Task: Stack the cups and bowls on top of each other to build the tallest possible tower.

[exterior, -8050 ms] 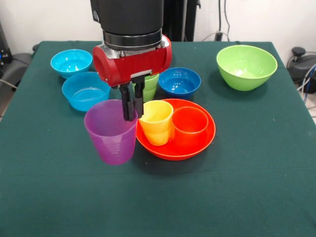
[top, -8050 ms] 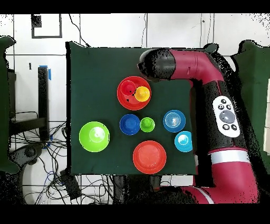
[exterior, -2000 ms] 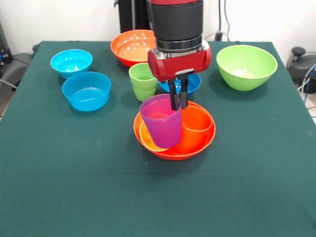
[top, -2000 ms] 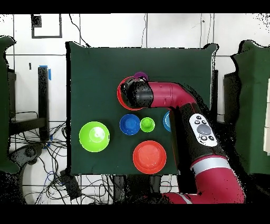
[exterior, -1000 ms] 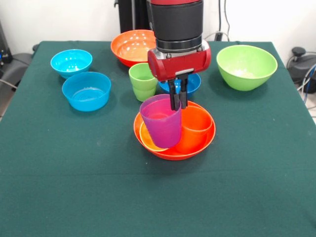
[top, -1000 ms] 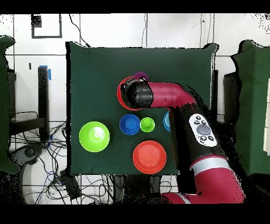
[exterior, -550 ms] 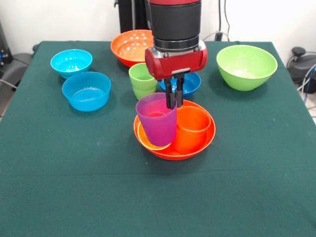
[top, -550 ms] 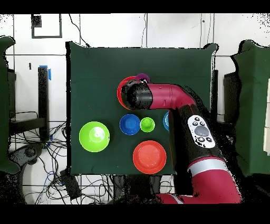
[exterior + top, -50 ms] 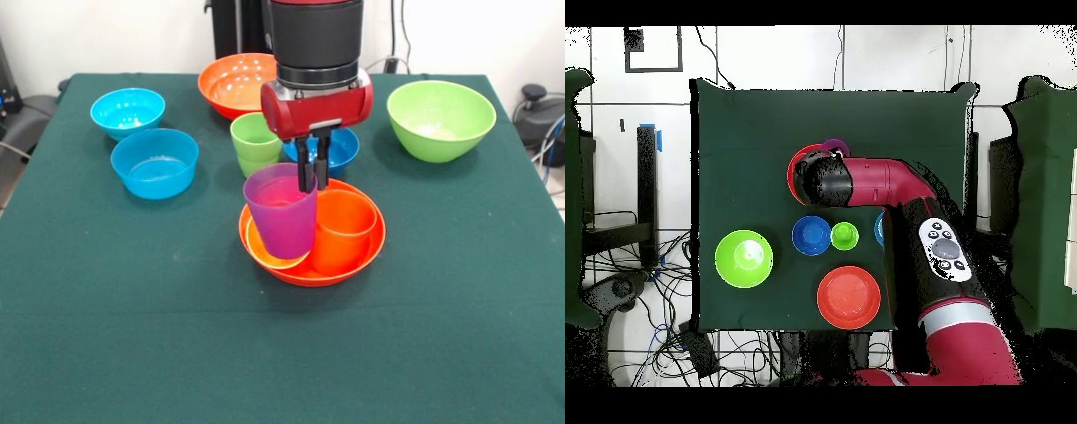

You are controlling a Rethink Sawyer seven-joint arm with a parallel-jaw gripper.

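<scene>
My gripper (image 9: 310, 181) is shut on the right rim of the purple cup (image 9: 282, 212), one finger inside and one outside. The cup hangs slightly tilted over the yellow cup (image 9: 267, 253), of which only a rim crescent shows beneath it. An orange cup (image 9: 346, 225) stands next to it, both inside a large orange bowl (image 9: 364, 256). Behind stand a green cup (image 9: 255, 141) and a dark blue bowl (image 9: 342, 147). In the overhead view the arm hides the gripper; a sliver of the purple cup (image 9: 833, 147) and the orange bowl's rim (image 9: 792, 172) show.
A second orange bowl (image 9: 231, 84) sits at the back, a lime green bowl (image 9: 440, 117) at the right, and two light blue bowls (image 9: 128, 110) (image 9: 154, 162) at the left. Overhead, the lime bowl (image 9: 744, 258) and orange bowl (image 9: 848, 297) lie near the base.
The gripper has carried the purple cup slightly left and a little upward over the last second. More of the yellow rim shows below. Other cups and bowls have not moved.
</scene>
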